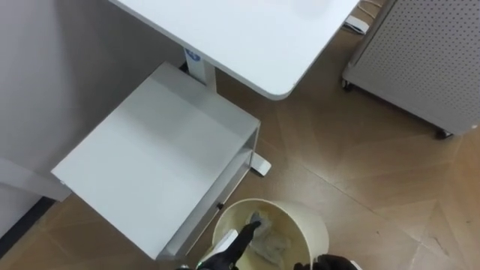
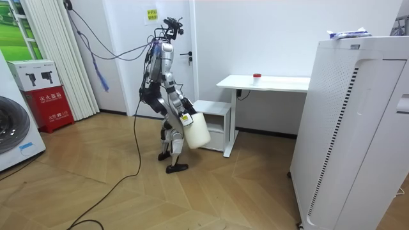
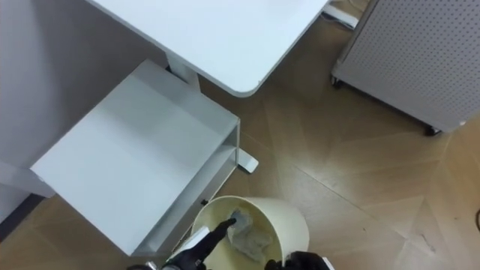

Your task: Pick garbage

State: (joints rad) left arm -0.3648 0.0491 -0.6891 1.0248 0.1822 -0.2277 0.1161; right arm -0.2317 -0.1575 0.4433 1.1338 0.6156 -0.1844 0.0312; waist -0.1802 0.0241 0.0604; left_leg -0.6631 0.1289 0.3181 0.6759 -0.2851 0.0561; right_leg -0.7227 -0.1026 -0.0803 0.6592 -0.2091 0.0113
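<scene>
left hand [image 1: 229,247]: at the bin's [image 1: 319,229] near-left rim, reaching over it into the bin toward the garbage [image 1: 268,241]; can't tell whether the grip is open or clamped, most of the hand is cut off
right hand [image 1: 330,263]: at the bin's near-right edge, barely in frame; clamped on the rim, holding the bin
arm pose: both arms forward and low, one each side of the bin; in the room view the bin hangs at hip height, off the floor, in front of the robot
bin: pale round plastic, open top, tilted a bit toward the body; probably light and stiff, with a smooth wall that could slip, so best held at the rim or squeezed from both sides
garbage: crumpled pale scrap lying inside the bin on the bottom; looks soft and very light, would crush easily, take it by any raised fold
low cabinet [image 1: 157,157]: just beyond the bin, to its left
desk [image 1: 240,37]: further beyond the bin, behind the cabinet
perforated panel [image 1: 420,52]: well apart from the bin, far right
</scene>
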